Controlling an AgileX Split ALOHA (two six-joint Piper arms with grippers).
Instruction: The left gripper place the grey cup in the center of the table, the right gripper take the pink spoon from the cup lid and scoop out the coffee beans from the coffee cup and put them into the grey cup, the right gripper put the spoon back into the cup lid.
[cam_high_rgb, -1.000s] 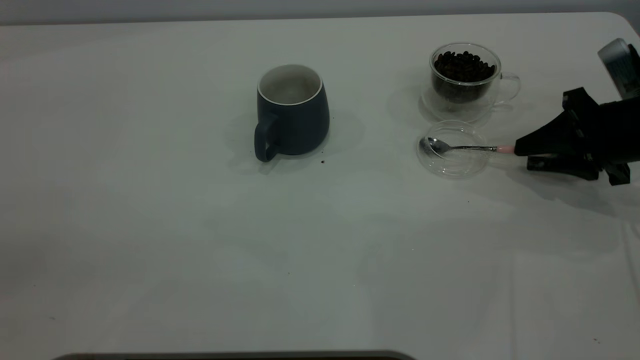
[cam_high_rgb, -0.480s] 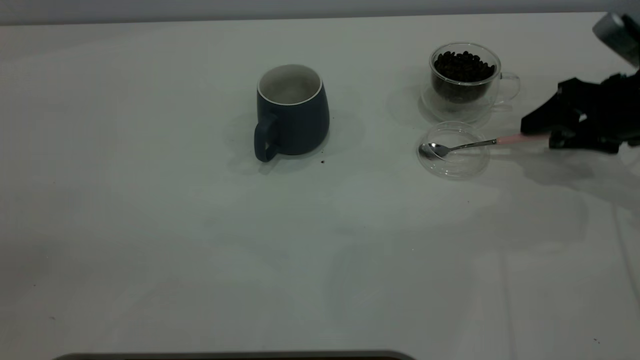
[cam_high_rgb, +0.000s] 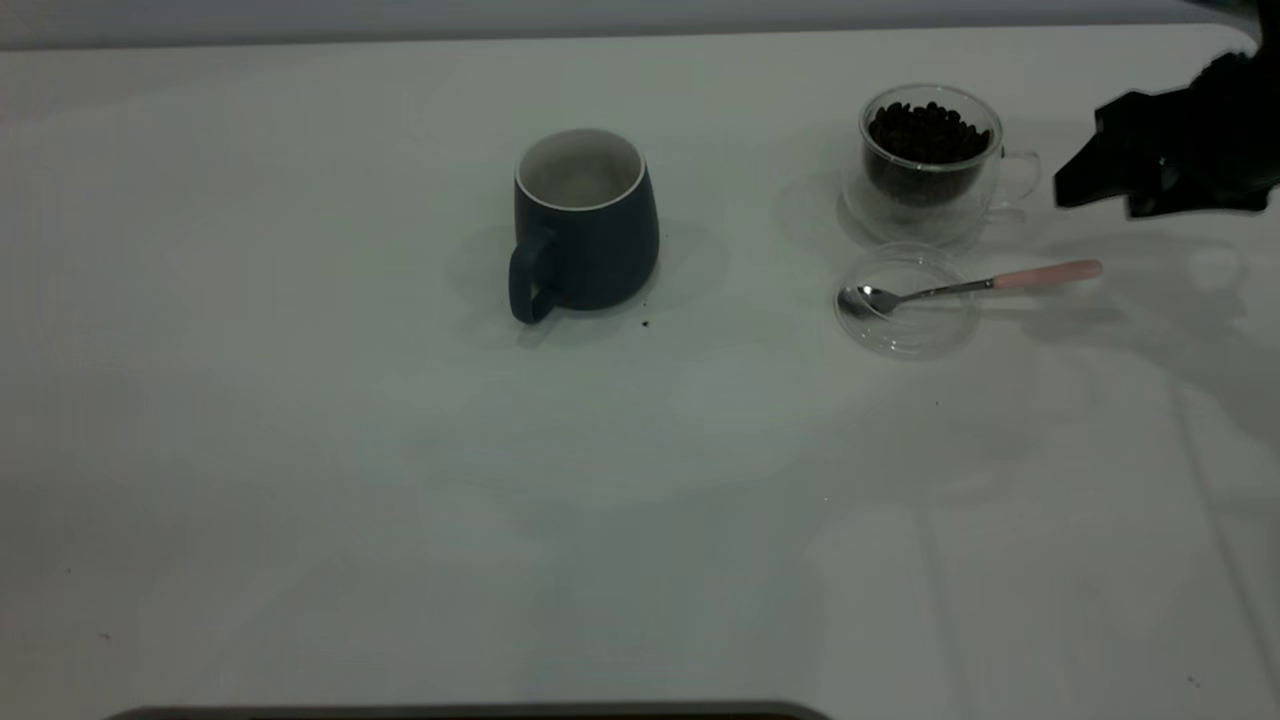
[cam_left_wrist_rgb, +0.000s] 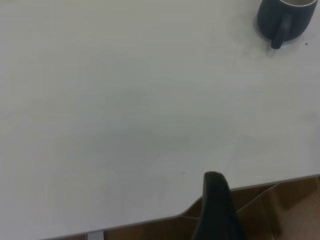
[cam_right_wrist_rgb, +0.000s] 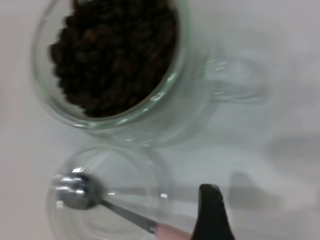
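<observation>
The mug (cam_high_rgb: 585, 220) was dark slate grey with a white inside and rim. The beans (cam_high_rgb: 927, 133) were nearly black brown in a clear glass cup (cam_high_rgb: 935, 165). The spoon (cam_high_rgb: 965, 287) was shiny silver with a pale pink handle, resting in a see-through lid (cam_high_rgb: 907, 335). The surface (cam_high_rgb: 400, 480) was plain white with tiny dark specks.

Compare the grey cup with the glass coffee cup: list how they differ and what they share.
The grey cup is opaque dark slate with a white inside; the coffee cup is clear glass. The grey cup looks bigger and appears empty, while the coffee cup is full of coffee beans. The grey cup's handle faces left and toward the camera, the coffee cup's points right. Both stand upright on the table.
</observation>
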